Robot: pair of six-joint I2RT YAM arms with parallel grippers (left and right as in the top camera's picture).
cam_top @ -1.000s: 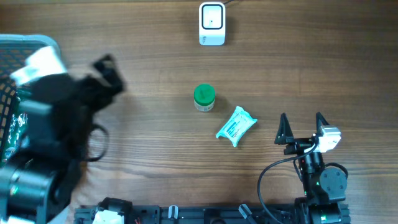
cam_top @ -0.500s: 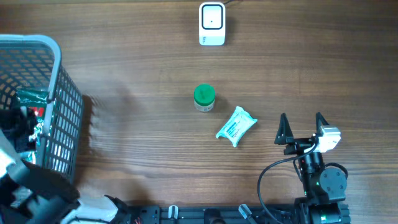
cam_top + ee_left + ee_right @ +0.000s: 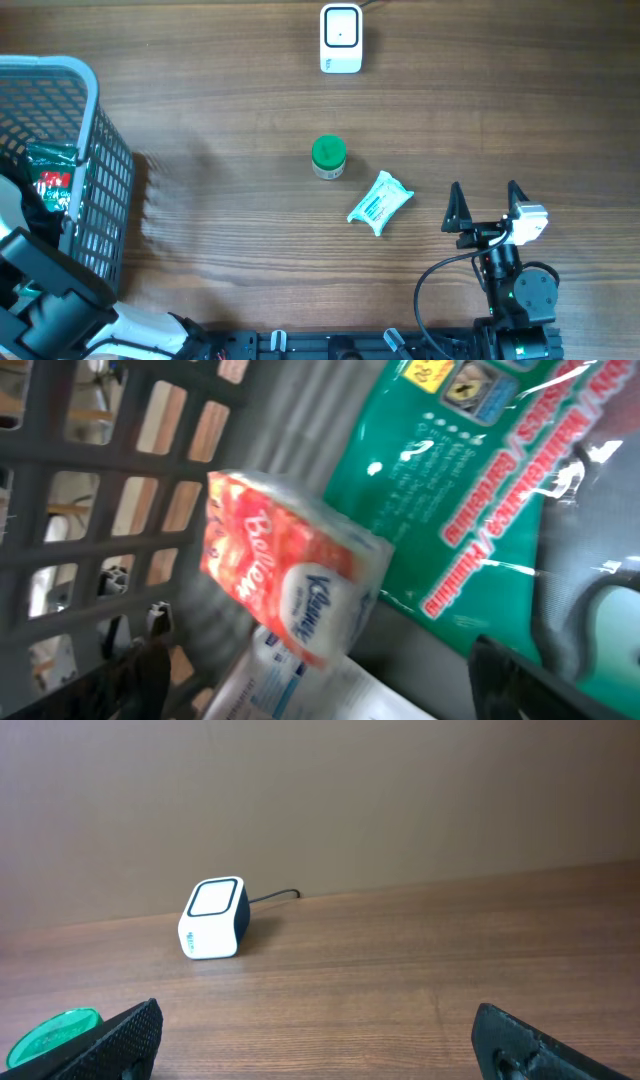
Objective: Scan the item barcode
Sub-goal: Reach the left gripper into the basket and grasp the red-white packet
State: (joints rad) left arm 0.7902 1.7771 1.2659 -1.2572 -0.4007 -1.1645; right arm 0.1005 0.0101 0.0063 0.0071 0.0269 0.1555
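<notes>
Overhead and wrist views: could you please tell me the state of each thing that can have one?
Left gripper: open, inside the basket, nothing gripped.
Right gripper: open, empty.
Basket: upright, holding packets.
Kleenex pack: loose in the basket, not gripped.
Green-lidded jar: upright, lid on.
Blue-and-white packet: lying flat on the table.
Barcode scanner: upright, cable attached.

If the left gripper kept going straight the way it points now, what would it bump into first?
Most likely the red tissue pack lying in the basket, right ahead of the open left gripper. A white packet beneath it might be touched first; depth is hard to judge here.
</notes>
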